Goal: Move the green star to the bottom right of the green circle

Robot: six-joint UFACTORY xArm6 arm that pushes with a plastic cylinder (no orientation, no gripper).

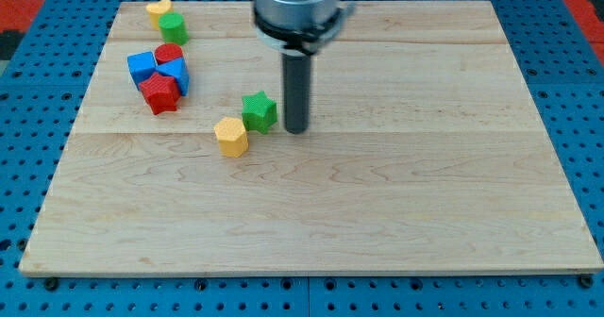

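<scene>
The green star point(259, 111) lies left of the board's middle, touching or almost touching the yellow hexagon point(230, 136) at its lower left. The green circle point(174, 28) sits at the top left, next to a yellow heart point(158, 13). My tip point(295, 129) rests on the board just to the right of the green star, a small gap between them.
A cluster at the left holds a blue cube point(142, 67), a red circle point(169, 54), a red star point(160, 92) and a blue block point(177, 75). The wooden board point(425, 204) lies on a blue pegboard table.
</scene>
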